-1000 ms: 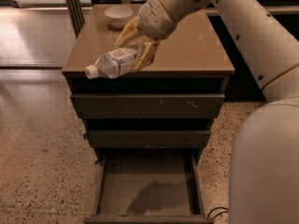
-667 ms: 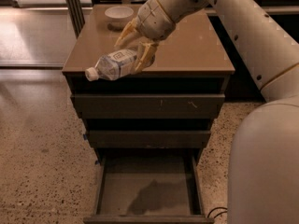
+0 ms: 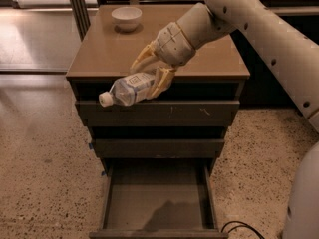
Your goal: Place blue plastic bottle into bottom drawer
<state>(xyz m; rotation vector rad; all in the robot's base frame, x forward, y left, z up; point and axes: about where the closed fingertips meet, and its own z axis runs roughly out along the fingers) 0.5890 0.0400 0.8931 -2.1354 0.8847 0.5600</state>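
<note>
The cabinet (image 3: 159,133) stands on a speckled floor (image 3: 45,183), and everything here is placed against it. Over the front edge of its tabletop (image 3: 109,49), the hand (image 3: 144,81) is clamped on the blue plastic bottle (image 3: 128,89), one yellowish finger (image 3: 142,59) above the bottle's base end and the other (image 3: 162,81) below it. The bottle is in the air, lying nearly level, with its white cap (image 3: 105,99) towards the cabinet's left side and a little lower than the base. It hangs in front of the top drawer (image 3: 189,114), touching neither that drawer nor the tabletop as far as can be seen. The white arm (image 3: 259,29) reaches in from the cabinet's right side. A white bowl (image 3: 126,18) sits at the tabletop's back left corner, well apart from the hand. The middle drawer (image 3: 159,147) is shut. The bottom drawer (image 3: 106,203) is pulled out at the cabinet's foot, with a shadow across its flat floor. A dark cable (image 3: 239,227) lies on the floor just beside the cabinet's front right corner.
</note>
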